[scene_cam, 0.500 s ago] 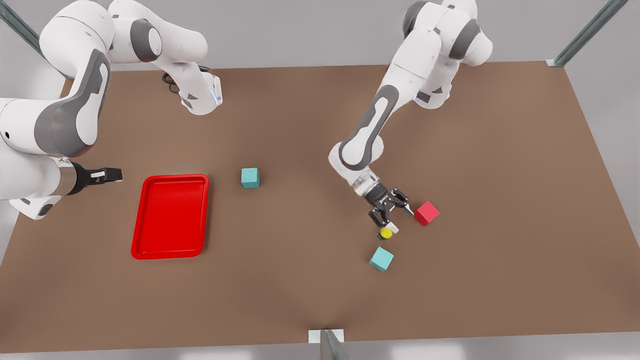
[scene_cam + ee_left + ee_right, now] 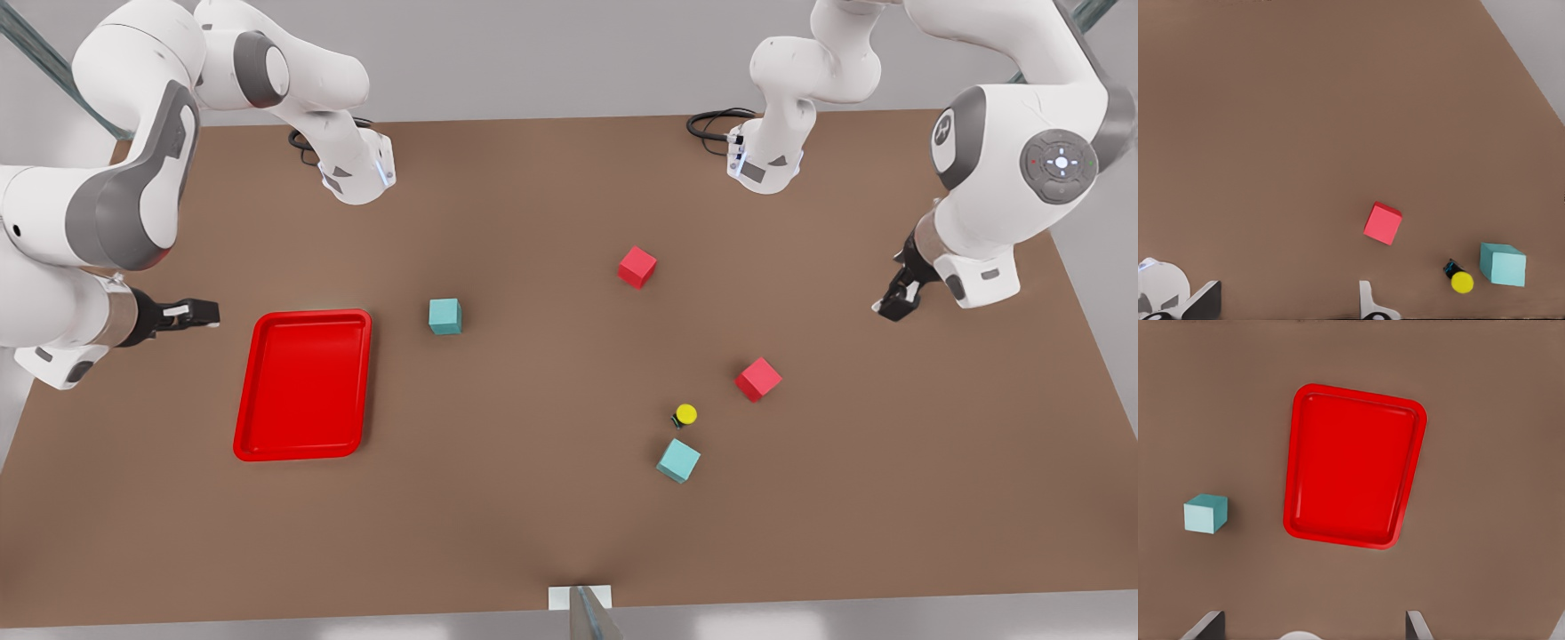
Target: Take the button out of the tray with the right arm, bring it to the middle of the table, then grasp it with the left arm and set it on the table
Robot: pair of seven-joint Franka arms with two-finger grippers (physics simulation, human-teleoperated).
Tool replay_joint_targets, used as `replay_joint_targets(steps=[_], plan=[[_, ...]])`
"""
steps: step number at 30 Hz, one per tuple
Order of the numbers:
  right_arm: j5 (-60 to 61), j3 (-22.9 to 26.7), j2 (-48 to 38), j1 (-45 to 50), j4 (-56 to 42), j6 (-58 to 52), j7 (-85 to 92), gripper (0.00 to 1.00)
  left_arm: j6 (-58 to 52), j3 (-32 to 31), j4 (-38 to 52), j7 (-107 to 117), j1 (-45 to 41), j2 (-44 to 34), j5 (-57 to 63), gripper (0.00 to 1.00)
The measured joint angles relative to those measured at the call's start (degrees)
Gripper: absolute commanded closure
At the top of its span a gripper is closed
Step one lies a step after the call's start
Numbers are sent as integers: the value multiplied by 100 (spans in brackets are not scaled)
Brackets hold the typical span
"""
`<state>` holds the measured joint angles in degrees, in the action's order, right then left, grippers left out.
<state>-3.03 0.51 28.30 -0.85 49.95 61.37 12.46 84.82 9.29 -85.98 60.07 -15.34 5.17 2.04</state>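
I see a big flat brown table (image 2: 533, 222) with grey walls behind it. My right arm's black two-finger gripper (image 2: 191, 313) waits above the table's edge on the front view's left, just beside the shallow bright red tray (image 2: 303, 384) with its raised rim. In the right wrist view its two fingertips (image 2: 1205, 625) stand wide apart, so this pincer is released and holds nothing. My left arm's black gripper (image 2: 898, 296) hangs near the table's edge on the front view's right, well apart from all the small things. In the left wrist view its fingertips (image 2: 1203, 300) also stand wide apart, so it is let go too. The tiny button with the round yellow cap (image 2: 685, 414) sits on the table, out of the tray, toward the near edge and the front view's right. It lies between a small teal cube (image 2: 678, 460) just beside it and a small red cube (image 2: 758, 380) near it. A second red cube (image 2: 637, 267) sits closer to the far edge. A second teal cube (image 2: 444, 316) sits near the tray's far corner.
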Motion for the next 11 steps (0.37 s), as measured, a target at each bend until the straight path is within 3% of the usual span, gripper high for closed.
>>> replay_joint_targets(steps=[11], plan=[[4,-16,0,20,0,60,-26,0,27,-2,-1,-3310,-61,5,-81,0]])
